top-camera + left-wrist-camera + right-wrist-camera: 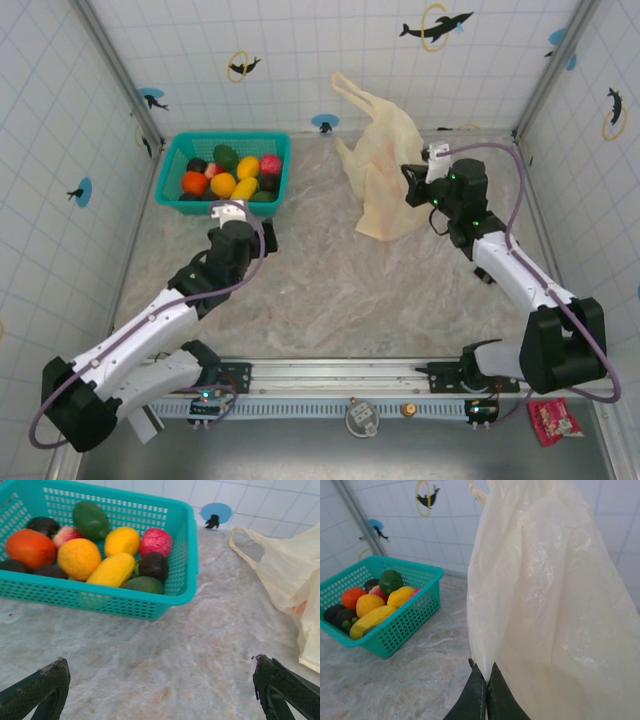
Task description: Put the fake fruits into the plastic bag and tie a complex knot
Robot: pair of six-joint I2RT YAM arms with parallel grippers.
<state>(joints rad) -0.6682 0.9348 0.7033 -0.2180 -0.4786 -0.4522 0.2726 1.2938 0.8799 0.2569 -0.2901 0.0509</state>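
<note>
Plastic bag (385,165): held upright at the far right of the table (320,280), handles toward the back wall, likely so its mouth can be opened for loading.
Fake fruits (95,550): piled in the teal basket (100,602) at far left, well apart from the bag.
Right gripper (481,669): fingers pressed together, pinching the bag's side fold.
Left gripper (160,665): spread wide just before the basket, apparently poised to take the bag's other side.

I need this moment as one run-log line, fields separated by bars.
left jaws: open, facing teal basket | right jaws: shut on plastic bag edge | fake fruits: in basket | knot: not yet tied
</note>
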